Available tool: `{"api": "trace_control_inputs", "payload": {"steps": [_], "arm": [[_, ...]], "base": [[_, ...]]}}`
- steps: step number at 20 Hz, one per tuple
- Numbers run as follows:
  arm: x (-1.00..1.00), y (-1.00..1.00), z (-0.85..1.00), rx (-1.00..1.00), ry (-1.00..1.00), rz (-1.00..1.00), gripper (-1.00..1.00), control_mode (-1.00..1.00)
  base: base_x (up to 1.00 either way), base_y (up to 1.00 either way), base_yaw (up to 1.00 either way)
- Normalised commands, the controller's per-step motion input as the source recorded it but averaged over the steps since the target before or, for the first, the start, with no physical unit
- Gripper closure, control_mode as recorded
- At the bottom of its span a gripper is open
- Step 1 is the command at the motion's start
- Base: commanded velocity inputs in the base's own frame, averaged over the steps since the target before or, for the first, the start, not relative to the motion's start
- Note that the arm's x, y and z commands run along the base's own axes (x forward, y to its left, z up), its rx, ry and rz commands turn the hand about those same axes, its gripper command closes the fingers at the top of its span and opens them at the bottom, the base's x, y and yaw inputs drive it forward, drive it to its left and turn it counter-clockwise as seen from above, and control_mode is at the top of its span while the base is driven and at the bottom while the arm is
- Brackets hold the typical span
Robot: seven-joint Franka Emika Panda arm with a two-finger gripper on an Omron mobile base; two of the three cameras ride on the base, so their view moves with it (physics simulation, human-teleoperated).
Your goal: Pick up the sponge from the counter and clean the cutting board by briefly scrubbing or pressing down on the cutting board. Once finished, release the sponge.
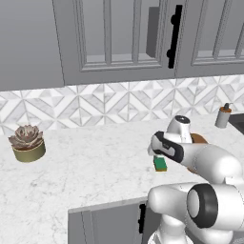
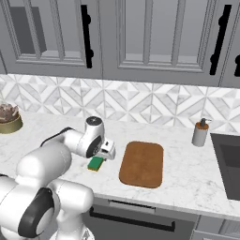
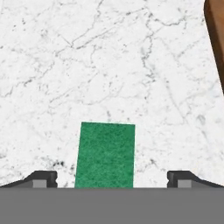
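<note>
The gripper (image 3: 107,178) hangs over the sponge (image 3: 106,155), fingers wide apart, beside the cutting board (image 2: 142,163) on the counter (image 1: 86,167).

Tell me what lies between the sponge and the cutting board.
Only bare counter: the right base view shows white marble between sponge and cutting board.

- Sponge (image 2: 96,163): small green-topped block with yellow lower layer, lying flat on the bench (image 2: 183,180), just left of the board, apart from it.
- Board (image 2: 142,163): thin brown wood, rounded corners, lying flat near the bench's front edge.
- Bench: white marble look, faint grey veining.
</note>
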Motion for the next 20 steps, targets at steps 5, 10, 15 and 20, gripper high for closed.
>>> {"api": "trace_control_inputs", "payload": {"steps": [5, 10, 15, 20], "arm": [[0.04, 0.05, -0.10, 0.00, 0.02, 0.00, -1.00, -1.00], [0.00, 0.11, -0.01, -0.03, 0.00, 0.00, -1.00, -1.00], [-0.33, 0.06, -0.04, -0.04, -0.03, 0.00, -1.00, -1.00], [-0.15, 0.00, -0.10, -0.02, -0.02, 0.00, -1.00, -1.00]], "base": [[0.00, 0.00, 0.00], [0.00, 0.00, 0.00], [0.00, 0.00, 0.00], [0.00, 0.00, 0.00]]}}
